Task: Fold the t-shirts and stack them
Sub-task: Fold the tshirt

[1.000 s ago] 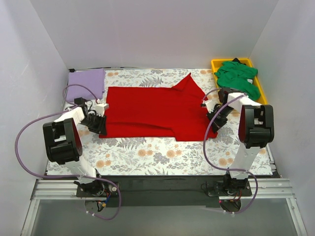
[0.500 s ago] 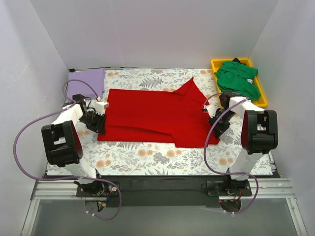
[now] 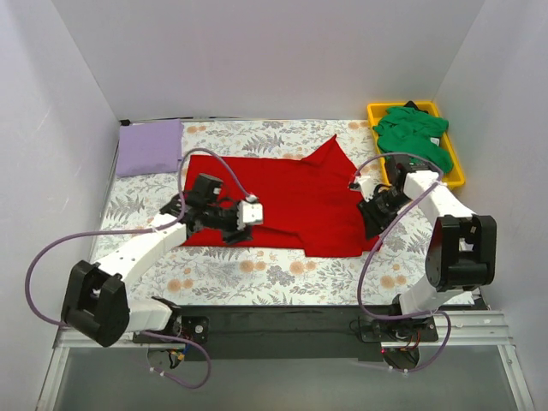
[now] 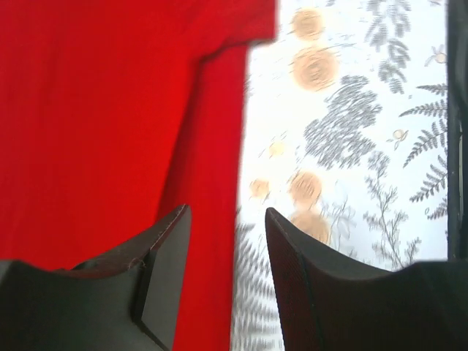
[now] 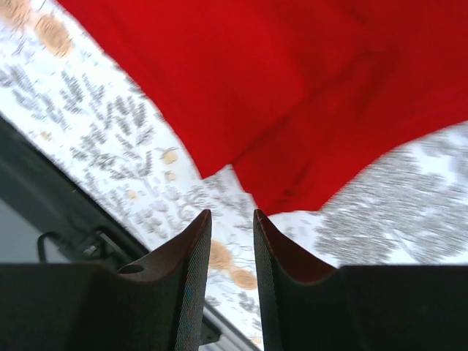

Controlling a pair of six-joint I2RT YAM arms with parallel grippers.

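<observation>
The bright red t-shirt (image 3: 282,201) lies spread across the middle of the floral table cloth, one sleeve pointing to the back. My left gripper (image 3: 233,231) hovers over its near edge; in the left wrist view (image 4: 227,212) the jaws are open and empty, straddling the shirt's edge (image 4: 110,131). My right gripper (image 3: 374,221) is at the shirt's right end; in the right wrist view (image 5: 231,216) the jaws stand a little apart and empty above the cloth, with the shirt's corner (image 5: 292,110) just ahead. The lavender t-shirt (image 3: 150,147) lies folded at the back left. The green t-shirt (image 3: 415,137) is crumpled in the tray.
The yellow tray (image 3: 373,110) stands at the back right corner. White walls close in the table on three sides. The floral table cloth (image 3: 282,274) shows along the near side, with the dark front rail (image 3: 282,321) beyond it.
My left arm let go of the shirt's left end and swung right, now over the near edge. The right gripper stayed near the shirt's right end, its arm reposed.
</observation>
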